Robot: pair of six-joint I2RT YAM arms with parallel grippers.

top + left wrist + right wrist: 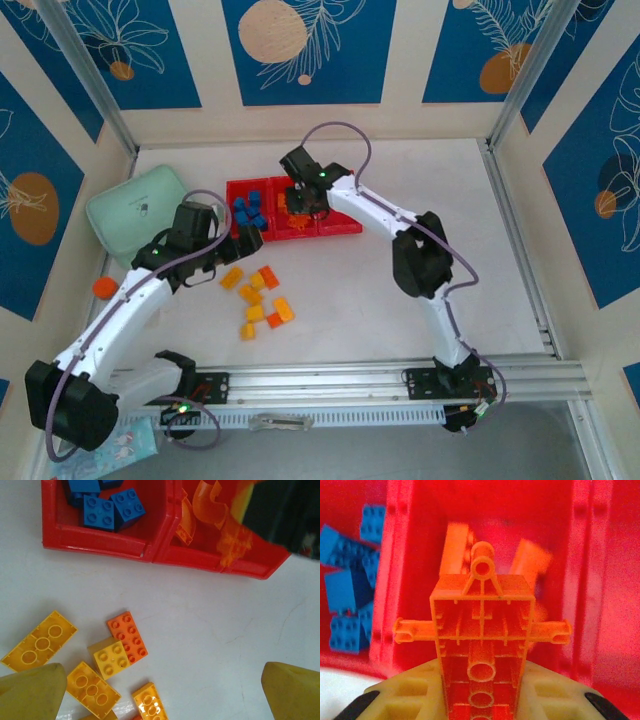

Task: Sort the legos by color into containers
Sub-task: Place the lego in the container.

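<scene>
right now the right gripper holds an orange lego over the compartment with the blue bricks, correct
No: the right gripper holds the orange lego over the middle compartment; the blue bricks lie one compartment over, as the right wrist view shows.

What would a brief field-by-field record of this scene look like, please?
Left hand: open, over the loose bricks
Right hand: shut on an orange brick, above the middle compartment
Red tray: blue bricks in the left compartment, orange pieces in the middle
Loose colours: yellow-orange and orange
Elsewhere: mint-green case, orange cap
</scene>
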